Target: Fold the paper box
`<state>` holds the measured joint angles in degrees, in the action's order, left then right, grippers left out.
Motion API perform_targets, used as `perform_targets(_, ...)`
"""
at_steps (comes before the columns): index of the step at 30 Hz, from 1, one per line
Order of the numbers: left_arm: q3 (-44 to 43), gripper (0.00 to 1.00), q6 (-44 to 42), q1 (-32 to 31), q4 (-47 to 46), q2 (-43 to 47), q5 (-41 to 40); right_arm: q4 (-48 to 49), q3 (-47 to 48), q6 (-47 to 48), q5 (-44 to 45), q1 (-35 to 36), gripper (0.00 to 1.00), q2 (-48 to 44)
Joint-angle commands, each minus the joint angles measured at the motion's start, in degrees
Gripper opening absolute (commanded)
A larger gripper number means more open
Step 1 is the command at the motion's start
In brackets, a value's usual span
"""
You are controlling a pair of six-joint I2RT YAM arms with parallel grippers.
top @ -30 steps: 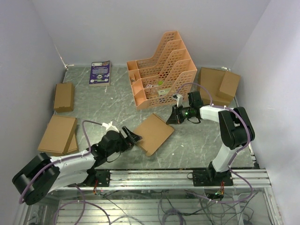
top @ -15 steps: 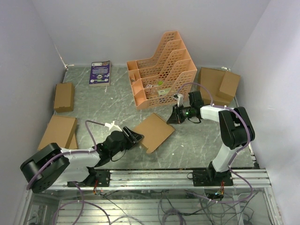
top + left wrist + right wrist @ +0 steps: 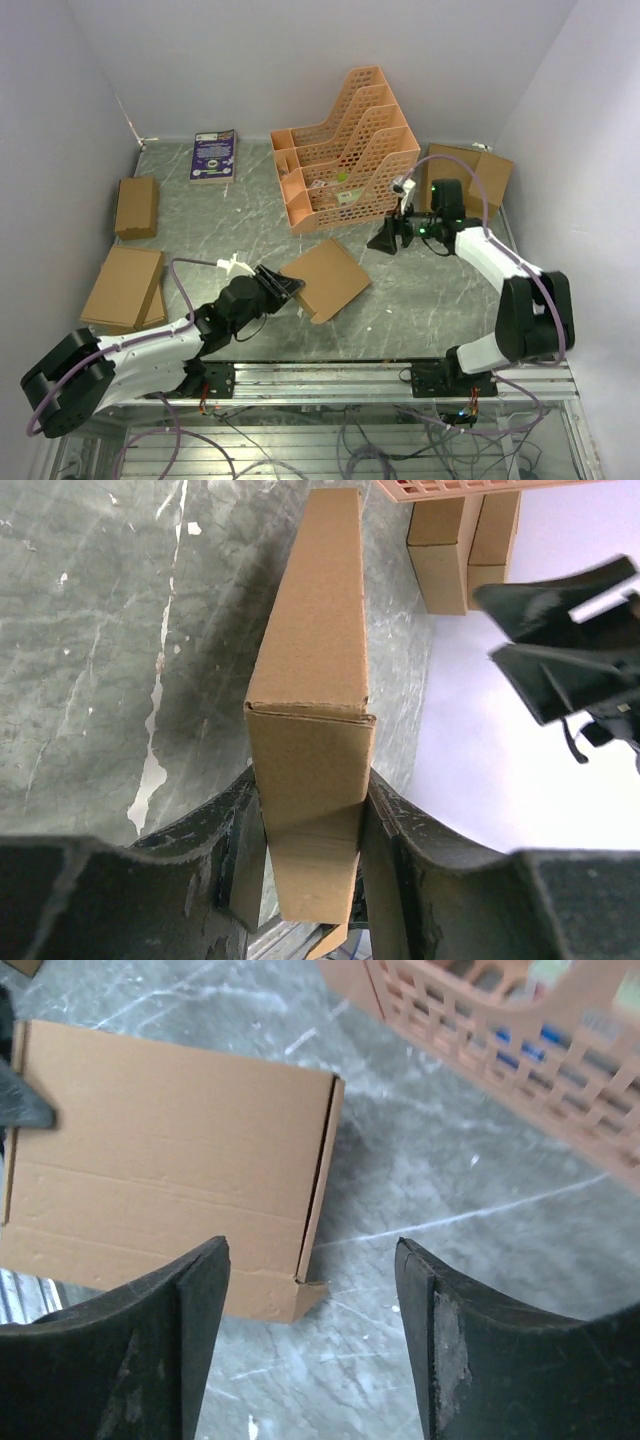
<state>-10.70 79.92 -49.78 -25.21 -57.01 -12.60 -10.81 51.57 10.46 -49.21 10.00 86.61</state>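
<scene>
Held up off the surface and closed, over the front middle of the bench [image 3: 430,290]: the paper box [image 3: 330,278], turned cornerwise to the front rail. Gripped at its near-left corner by the left hand [image 3: 284,286], about half closed, with fingers [image 3: 240,830] pressed against both faces of the cardboard. Seen from that wrist as a narrow brown edge running away between the pads.

Off the far-right corner, clear of the cardboard: the right hand [image 3: 384,240], spread wide and gripping nothing. Below its fingers [image 3: 160,1360], only box lid and grey marbled bench.

Close behind the box and beside the right hand: an orange file rack [image 3: 345,150]. Further out, a purple book [image 3: 214,155] at the back left, left-wall cartons [image 3: 135,205] in brown cardboard, and back-right cartons [image 3: 468,178] behind the right arm.

A second ago: left hand gaping wide, just short of that corner; right hand nearly shut, close by the far-right corner. Since then, clamped on at the left, opened and drawn back toward the right wall at the right. Box itself barely shifted.
</scene>
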Motion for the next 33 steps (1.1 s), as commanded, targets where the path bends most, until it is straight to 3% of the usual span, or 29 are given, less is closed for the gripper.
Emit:
perform_targets(1, -4.23, 0.44, 2.81, -0.32, 7.29, 1.97, -1.43, -9.0, 1.21, 18.62, -8.89, -1.08, 0.69, -7.84)
perform_targets(5, -7.17, 0.43, 7.44, -0.35, 13.73, 3.17, -0.62, -15.2, -4.76, 45.2, -15.23, -0.35, 0.97, -17.93)
perform_targets(8, -8.15, 0.42, 12.8, -0.26, 18.59, 4.13, 0.17, -14.33, -9.73, 55.11, -13.83, 2.2, 1.0, -24.58)
perform_targets(10, -8.22, 0.41, 16.63, -0.3, 20.27, 4.59, 0.95, -17.19, -9.28, 58.99, -11.78, 5.73, 1.0, -24.34)
perform_targets(14, -8.55, 0.41, 23.45, -0.17, 23.84, 5.5, 1.58, -9.15, -14.07, 54.71, 0.18, 16.82, 1.0, -27.85)
perform_targets(21, -11.1, 0.4, 29.66, -0.12, 31.16, 8.06, -0.44, -1.52, -17.87, 52.17, 12.75, 28.08, 1.0, -28.32)
perform_targets(27, -13.08, 0.4, 31.18, -0.07, 33.33, 8.0, -0.11, 15.34, -24.61, 49.98, 31.01, 40.06, 1.0, -26.56)
perform_targets(30, -13.14, 0.4, 31.79, -0.05, 33.4, 8.69, -0.5, 20.03, -26.15, 49.81, 35.76, 43.02, 0.95, -25.09)
perform_targets(33, -12.89, 0.39, 32.14, -0.06, 33.29, 9.34, -0.75, 24.6, -27.52, 49.09, 39.08, 44.36, 0.82, -24.59)
